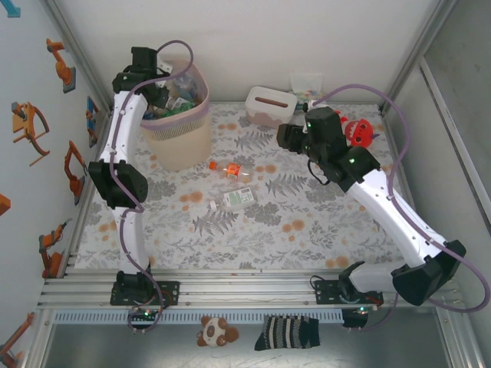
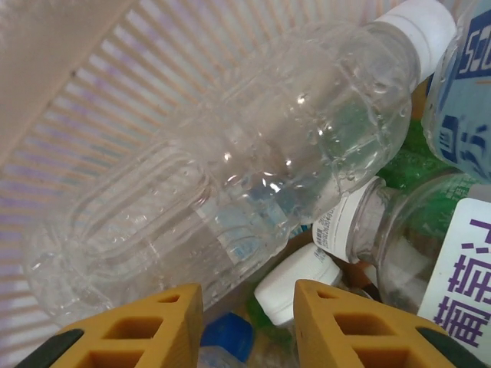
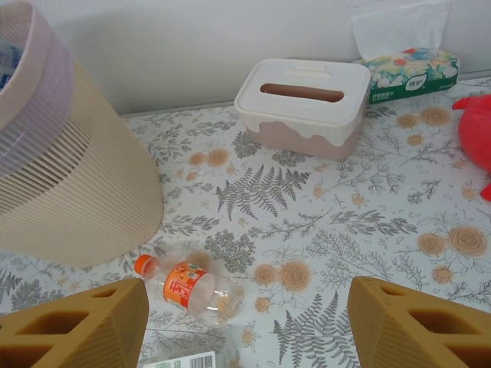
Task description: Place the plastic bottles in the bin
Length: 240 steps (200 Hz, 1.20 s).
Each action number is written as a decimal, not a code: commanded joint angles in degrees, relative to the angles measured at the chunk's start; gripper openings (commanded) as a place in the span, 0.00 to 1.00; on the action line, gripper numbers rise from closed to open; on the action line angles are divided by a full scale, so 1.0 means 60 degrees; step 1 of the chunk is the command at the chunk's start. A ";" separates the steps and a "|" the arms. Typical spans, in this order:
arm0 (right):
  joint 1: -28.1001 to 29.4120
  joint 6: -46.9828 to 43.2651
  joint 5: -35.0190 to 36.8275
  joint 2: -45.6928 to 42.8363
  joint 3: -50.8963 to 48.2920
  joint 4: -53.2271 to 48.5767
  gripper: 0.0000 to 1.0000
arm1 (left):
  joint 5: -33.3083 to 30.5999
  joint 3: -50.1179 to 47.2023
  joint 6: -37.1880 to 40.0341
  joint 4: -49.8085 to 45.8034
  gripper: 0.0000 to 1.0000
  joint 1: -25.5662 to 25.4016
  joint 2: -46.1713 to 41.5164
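Floral counter (image 1: 307, 222) holds two loose bottles (image 1: 239, 198). Left jaws, narrowly parted and empty, hang inside the bin (image 1: 180, 146), a clear bottle (image 2: 253, 176) just beyond them: the drop seems done. Right jaws, half open and empty, must lower onto the orange-label bottle (image 3: 192, 287) just ahead, leftward.

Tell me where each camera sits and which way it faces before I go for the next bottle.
Top external: above and behind the bases, looking down on the table, both arms showing, left gripper over the bin.
Left wrist: on the left arm, pointing into the bin at a clear bottle; its yellow fingers at the bottom.
Right wrist: high over the table, facing the back wall, orange-label bottle ahead; right gripper open, empty.
Shared: top external and right wrist both show bin, that bottle and white tissue box.
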 commanded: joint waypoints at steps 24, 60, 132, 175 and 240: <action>-0.0060 0.0188 0.0289 -0.0323 -0.0047 0.0186 0.68 | 0.0978 0.0018 -0.0695 -0.0234 0.35 0.0084 -0.0566; -0.0060 0.0192 0.0305 -0.0290 -0.0078 0.0186 0.68 | 0.1472 -0.0128 -0.1129 -0.0156 0.35 0.0029 -0.1289; -0.0060 0.0116 0.0217 -0.0061 -0.0004 0.0241 0.68 | 0.3459 -0.0746 -0.2009 0.0361 0.35 -0.0379 -0.2525; -0.0063 0.0090 0.0173 -0.0009 0.0026 0.0247 0.68 | 0.4064 -0.0924 -0.2604 0.0977 0.32 -0.0506 -0.2069; -0.0078 0.0042 0.0419 -0.0374 -0.0172 0.0113 0.69 | 0.3288 -0.0577 -0.2851 0.1157 0.29 -0.0405 -0.0669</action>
